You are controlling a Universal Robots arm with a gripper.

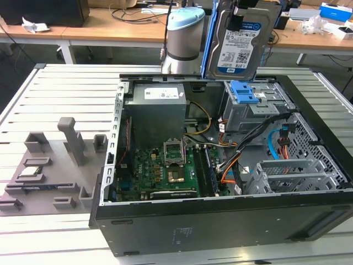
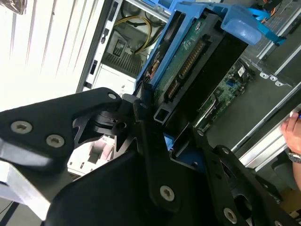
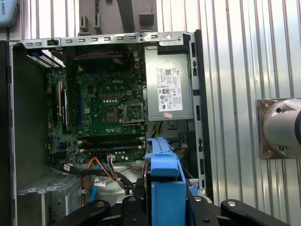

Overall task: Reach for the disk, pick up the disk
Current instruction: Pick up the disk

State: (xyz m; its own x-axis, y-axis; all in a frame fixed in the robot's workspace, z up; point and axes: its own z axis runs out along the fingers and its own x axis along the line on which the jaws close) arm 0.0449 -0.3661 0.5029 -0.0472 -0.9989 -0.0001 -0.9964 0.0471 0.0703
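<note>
Slatted metal table [image 1: 66, 83] carries an open computer case [image 1: 220, 221] and a grey fixture tray [image 1: 49, 182]. Wooden desks [image 1: 110, 27] with cables stand behind. Pincer [image 2: 162, 127] is clamped on the disk [image 1: 240, 41], fingers [image 2: 150, 155] pressed to its two broad faces. Disk is held upright, lifted clear above the case's drive bay [image 1: 248, 105].

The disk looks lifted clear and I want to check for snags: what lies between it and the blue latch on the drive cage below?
In the exterior view, nothing: the disk, clamped in the gripper, hangs above the blue latch with open space between.
</note>
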